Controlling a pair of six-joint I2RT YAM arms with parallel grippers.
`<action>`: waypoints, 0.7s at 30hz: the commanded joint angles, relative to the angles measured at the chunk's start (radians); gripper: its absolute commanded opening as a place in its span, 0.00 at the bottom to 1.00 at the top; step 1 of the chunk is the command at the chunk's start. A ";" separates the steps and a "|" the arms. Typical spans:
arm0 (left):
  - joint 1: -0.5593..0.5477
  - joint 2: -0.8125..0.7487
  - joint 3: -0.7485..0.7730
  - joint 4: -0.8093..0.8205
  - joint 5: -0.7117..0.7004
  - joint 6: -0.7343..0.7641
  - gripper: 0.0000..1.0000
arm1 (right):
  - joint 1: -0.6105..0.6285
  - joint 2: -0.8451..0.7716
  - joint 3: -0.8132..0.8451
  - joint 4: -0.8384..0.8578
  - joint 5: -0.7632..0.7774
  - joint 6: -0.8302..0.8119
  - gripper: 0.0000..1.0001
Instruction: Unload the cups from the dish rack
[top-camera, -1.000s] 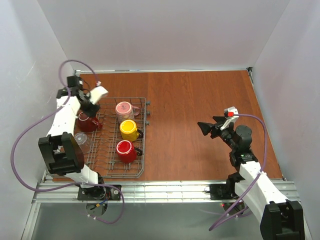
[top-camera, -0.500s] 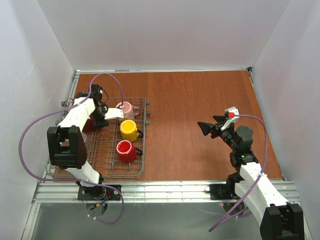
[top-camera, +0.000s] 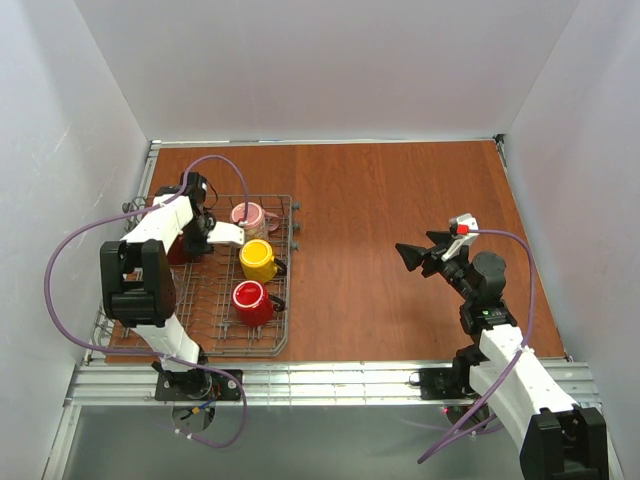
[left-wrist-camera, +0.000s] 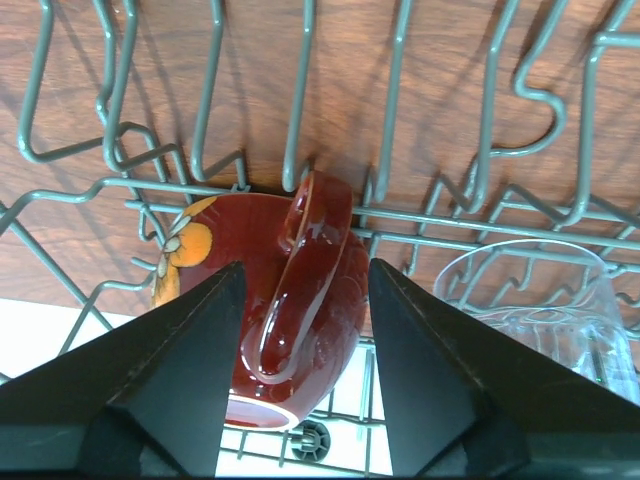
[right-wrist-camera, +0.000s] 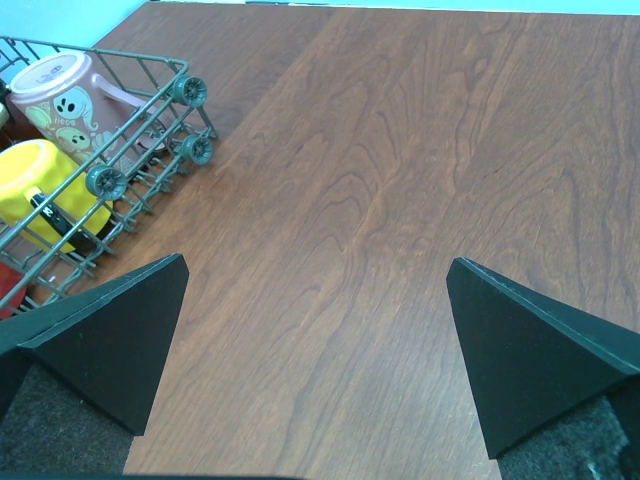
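Note:
The grey wire dish rack (top-camera: 288, 290) stands at the left of the table. It holds a pink spotted mug (top-camera: 248, 215), a yellow mug (top-camera: 258, 260) and a bright red mug (top-camera: 250, 300). A dark red mug with an orange flower (top-camera: 175, 250) lies at its left side. My left gripper (top-camera: 190, 243) is open over that mug. In the left wrist view the fingers (left-wrist-camera: 305, 270) straddle the handle of the dark red mug (left-wrist-camera: 300, 300). The clear glass tumbler (left-wrist-camera: 530, 300) lies beside it. My right gripper (top-camera: 410, 255) is open and empty above the bare table. No white cup shows.
In the right wrist view the rack's wheeled corner (right-wrist-camera: 130, 150) with the pink mug (right-wrist-camera: 60, 90) and yellow mug (right-wrist-camera: 40, 185) lies far left of the open gripper (right-wrist-camera: 318, 350). White walls enclose the table. Rack wires (left-wrist-camera: 480, 225) cross behind the dark red mug.
My left arm has come almost straight down over the dark red mug, turning its wrist. The right arm has not moved.

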 joint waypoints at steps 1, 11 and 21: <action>0.006 0.039 -0.014 0.042 -0.074 0.026 0.46 | 0.000 -0.011 0.003 0.025 0.015 -0.009 0.99; 0.072 0.050 0.087 0.005 0.038 0.035 0.47 | 0.001 -0.012 0.000 0.025 0.015 -0.011 0.99; 0.103 -0.016 0.066 -0.017 0.201 0.129 0.60 | 0.000 -0.006 0.000 0.025 0.022 -0.015 0.99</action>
